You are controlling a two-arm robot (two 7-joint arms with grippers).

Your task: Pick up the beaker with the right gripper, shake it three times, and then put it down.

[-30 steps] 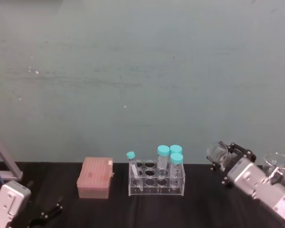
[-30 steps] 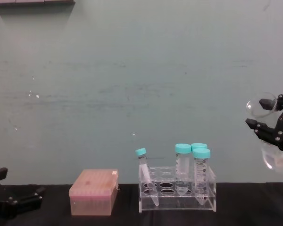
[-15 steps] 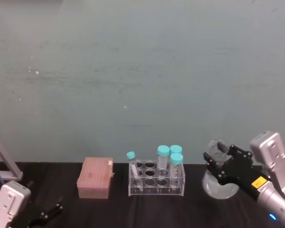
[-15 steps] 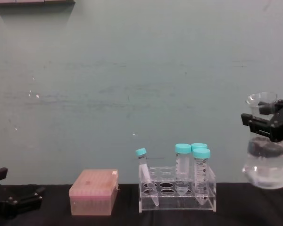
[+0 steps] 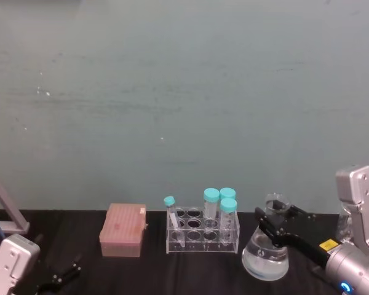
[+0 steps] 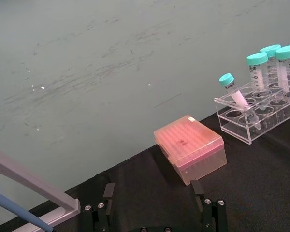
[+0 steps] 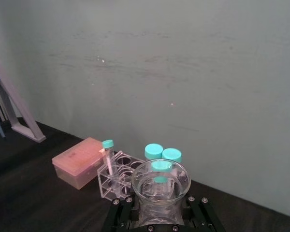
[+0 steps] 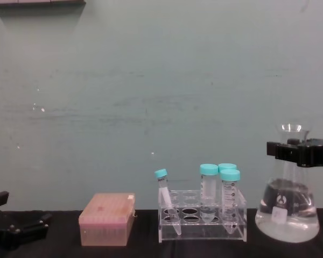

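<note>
Since half second ago: beaker [image 5: 265, 257] lower and upright, tilt gone — base down at level of black table [image 5: 172, 273], just right of tube rack [image 5: 203, 236]; contact with table unclear. Neck clamped in right gripper [image 5: 275, 222], arm now level. Clear liquid pooled in wide base. Parked low at left, left gripper [image 5: 60, 278], fingers apart, unmoved; pink box [image 5: 123, 230] same place.

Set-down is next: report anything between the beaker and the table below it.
Nothing visible. The right hand holds the beaker by its neck; the base is at the table, the tube rack apart.
</note>
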